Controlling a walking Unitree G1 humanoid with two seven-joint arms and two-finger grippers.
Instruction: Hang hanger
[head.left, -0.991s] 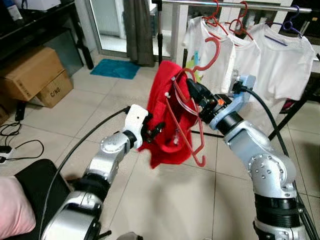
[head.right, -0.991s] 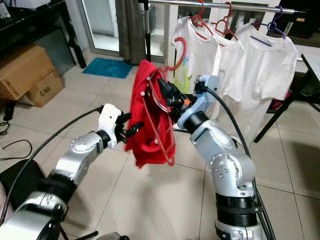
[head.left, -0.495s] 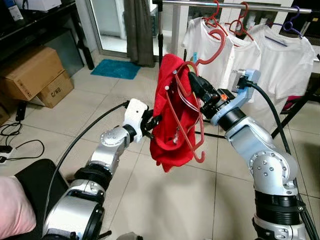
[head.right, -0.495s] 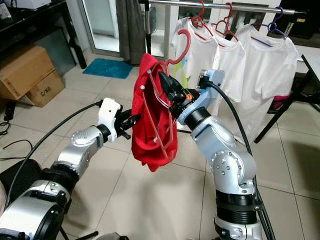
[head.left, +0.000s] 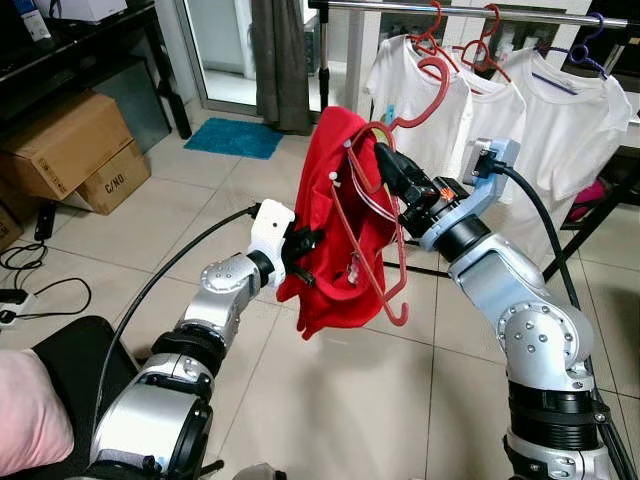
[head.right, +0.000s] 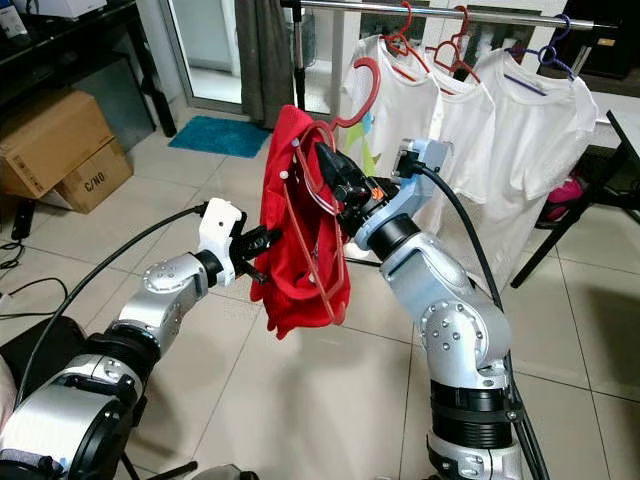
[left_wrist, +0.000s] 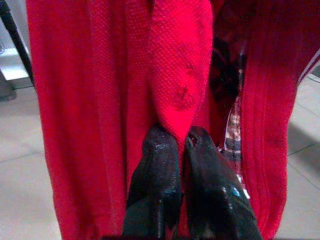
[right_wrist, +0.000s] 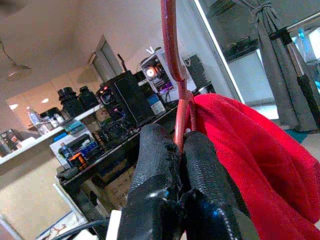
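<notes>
Right gripper is closed on the red hanger, its two black fingers pinching the thin wire just below the neck, with no gap visible between finger and wire. Left gripper is likewise closed, nipping a fold of the red garment between its fingertips; the cloth bunches into a ridge directly above the pinch. Hanger and garment are held up in the air between the two arms, in front of and below the rail, not touching it. Hanger's hook stands upward, just short of the nearest white shirt on the rail and lower than the rail itself. Garment is draped unevenly over the hanger, gathered toward the left gripper's side, with the hanger's lower bar and curled end exposed on the side toward the right arm. Three white shirts hang from the rail, two on red hangers and the farthest on a purple one. Below the rail, the tiled floor carries a blue mat and, well off to the left-arm side, cardboard boxes.
</notes>
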